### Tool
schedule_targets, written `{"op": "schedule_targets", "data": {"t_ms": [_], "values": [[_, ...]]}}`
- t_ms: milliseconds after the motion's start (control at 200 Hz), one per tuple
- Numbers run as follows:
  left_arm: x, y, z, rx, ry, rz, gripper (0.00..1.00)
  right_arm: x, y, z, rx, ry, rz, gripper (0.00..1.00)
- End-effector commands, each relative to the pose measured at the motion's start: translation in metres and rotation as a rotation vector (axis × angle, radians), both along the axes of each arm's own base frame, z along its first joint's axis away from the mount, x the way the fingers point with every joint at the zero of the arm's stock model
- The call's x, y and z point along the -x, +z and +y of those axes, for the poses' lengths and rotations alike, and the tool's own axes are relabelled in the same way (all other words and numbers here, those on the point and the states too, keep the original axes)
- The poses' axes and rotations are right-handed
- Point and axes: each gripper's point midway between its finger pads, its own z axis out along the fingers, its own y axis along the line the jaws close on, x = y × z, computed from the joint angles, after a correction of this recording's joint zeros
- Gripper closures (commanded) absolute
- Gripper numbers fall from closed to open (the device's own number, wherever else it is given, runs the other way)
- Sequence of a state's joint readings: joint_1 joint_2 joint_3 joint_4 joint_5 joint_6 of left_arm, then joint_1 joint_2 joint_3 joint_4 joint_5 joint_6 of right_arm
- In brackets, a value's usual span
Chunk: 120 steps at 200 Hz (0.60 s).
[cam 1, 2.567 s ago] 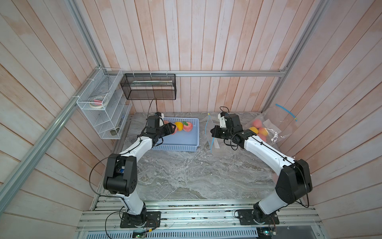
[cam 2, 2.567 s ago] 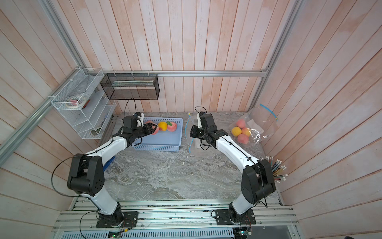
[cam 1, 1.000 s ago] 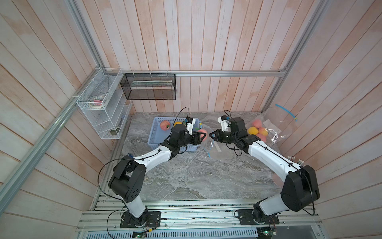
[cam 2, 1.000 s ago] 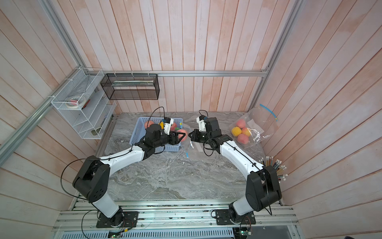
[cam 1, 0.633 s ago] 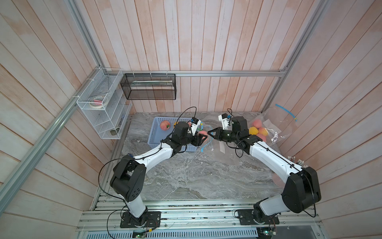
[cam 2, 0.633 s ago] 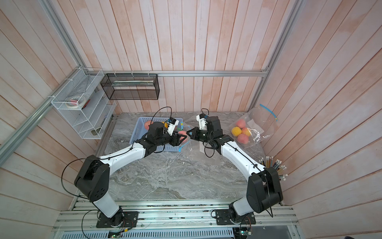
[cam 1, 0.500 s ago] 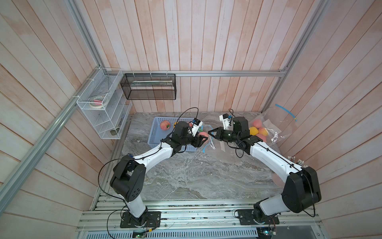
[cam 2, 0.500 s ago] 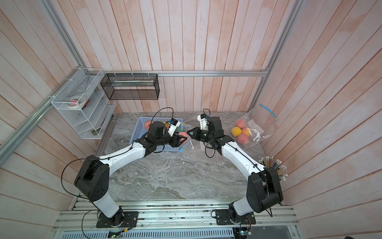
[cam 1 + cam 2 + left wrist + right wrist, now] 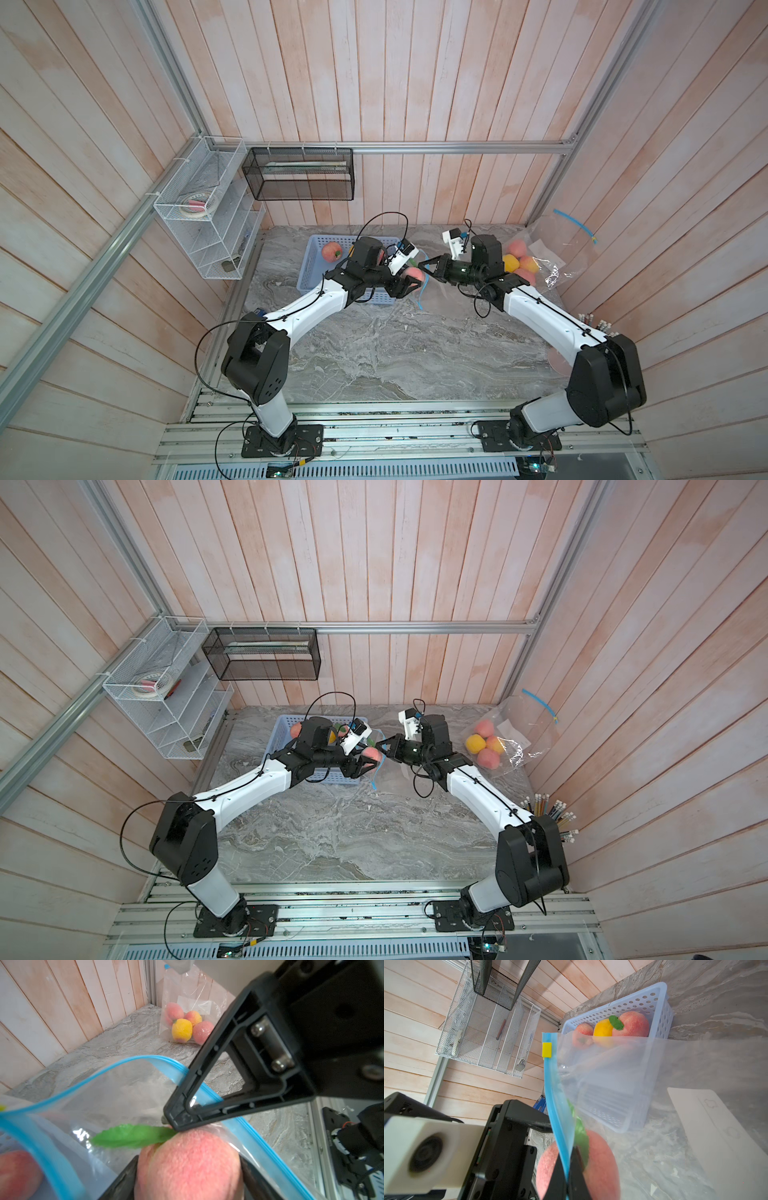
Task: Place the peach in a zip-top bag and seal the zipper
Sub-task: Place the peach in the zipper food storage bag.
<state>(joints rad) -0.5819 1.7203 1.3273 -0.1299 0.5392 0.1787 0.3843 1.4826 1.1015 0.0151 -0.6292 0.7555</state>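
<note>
Left wrist view: peach (image 9: pixel 187 1167), lower centre, clamped in my left tool (image 9: pixel 188 1186) at the zip-top bag (image 9: pixel 124 1088) mouth. Likely light, fuzzy, prone to roll; grip across its middle. Right tool (image 9: pixel 176 1119) pinches the limp bag's blue rim.

The right end effector (image 9: pixel 568 1164) is pinching the blue zipper strip (image 9: pixel 550 1088) of the clear zip-top bag (image 9: pixel 612 1076). A peach (image 9: pixel 548 1167) with a green leaf (image 9: pixel 580 1132) is sitting just behind the pinched strip. A yellow slider (image 9: pixel 546 1049) is riding the strip's far end. Beyond, a pale blue basket (image 9: pixel 660 1012) is holding more fruit (image 9: pixel 630 1024) on the desk (image 9: pixel 716 1001).
</note>
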Motion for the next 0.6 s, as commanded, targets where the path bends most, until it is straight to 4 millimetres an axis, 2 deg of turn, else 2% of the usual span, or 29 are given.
{"op": "schedule_targets", "data": {"t_ms": [0,100,210,355,415,470,595], "values": [[-0.019,0.006,0.003,-0.034,0.076,-0.042,0.19,0.002,0.009,-0.002,-0.011,-0.005,-0.010,1.00],[-0.020,0.024,0.006,0.000,0.098,-0.039,0.11,-0.002,0.007,-0.006,0.007,-0.037,0.000,1.00],[-0.011,0.049,0.012,0.082,0.091,-0.039,0.04,-0.006,0.005,-0.009,0.007,-0.060,0.014,1.00],[-0.006,0.077,0.030,0.207,0.116,-0.030,0.00,-0.013,0.005,-0.010,0.005,-0.084,0.024,1.00],[-0.014,0.080,0.048,0.235,0.185,-0.016,0.00,-0.017,0.005,-0.014,0.012,-0.103,0.028,1.00],[-0.030,0.077,0.070,0.259,0.302,0.013,0.00,-0.021,0.005,-0.019,0.021,-0.124,0.032,1.00],[-0.074,0.046,0.137,0.219,0.655,0.083,0.00,-0.033,0.005,-0.041,0.049,-0.201,0.034,1.00]]}}
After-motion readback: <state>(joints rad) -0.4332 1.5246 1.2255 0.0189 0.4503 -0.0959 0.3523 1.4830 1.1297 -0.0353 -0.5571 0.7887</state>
